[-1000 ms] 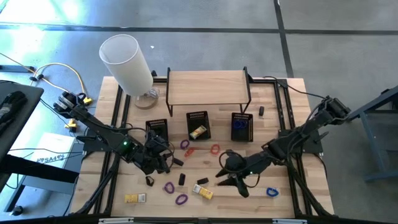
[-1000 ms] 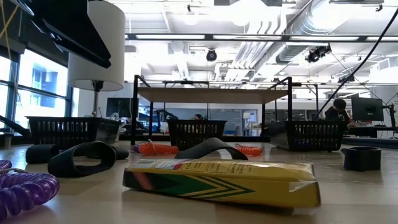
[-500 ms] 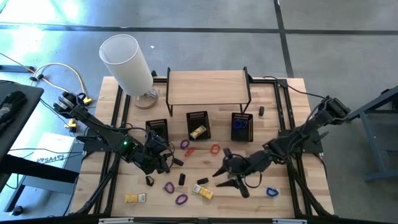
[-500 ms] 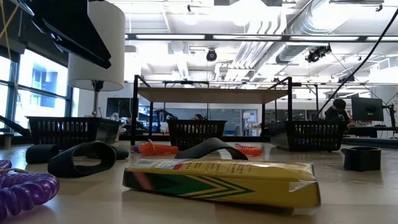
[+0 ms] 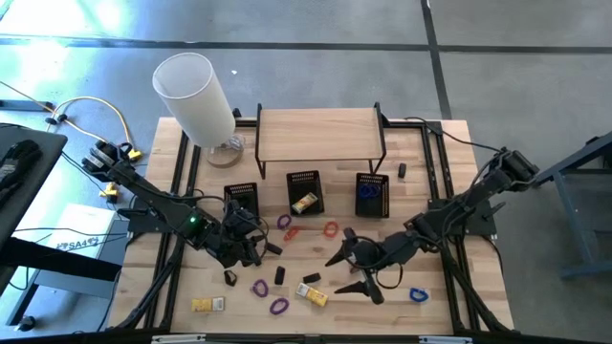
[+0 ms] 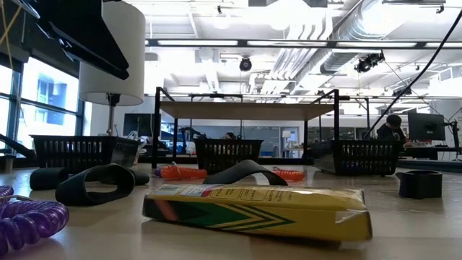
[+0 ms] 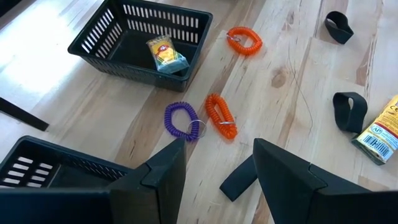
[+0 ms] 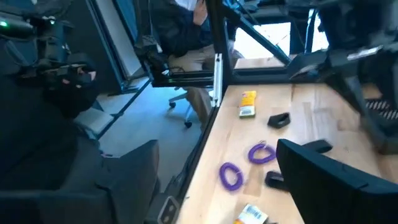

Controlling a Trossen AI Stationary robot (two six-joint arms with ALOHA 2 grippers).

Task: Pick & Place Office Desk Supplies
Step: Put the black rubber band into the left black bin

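The office desk supplies lie scattered on the wooden table (image 5: 449, 287). There are purple coil loops (image 5: 259, 288), two orange loops (image 5: 331, 229), a blue loop (image 5: 418, 295), black clips (image 5: 280, 276), a yellow box (image 5: 311, 294) and small yellow and white blocks (image 5: 207, 304). My right gripper (image 5: 340, 275) stands wide open just right of the yellow box, holding nothing. My left gripper (image 7: 229, 177) is open at the table's middle left, its fingers either side of a flat black strip (image 7: 239, 180) lying on the wood. I cannot see them touch the strip.
Three black baskets (image 5: 242, 198) (image 5: 305, 192) (image 5: 372, 194) stand in a row before a low shelf (image 5: 320, 134). The middle one holds a yellow box and the right one blue loops. A tall white cylinder lamp (image 5: 196, 96) stands at the far left corner.
My right gripper has opened wide while staying in the same place near the yellow box. The supplies on the table have not moved.
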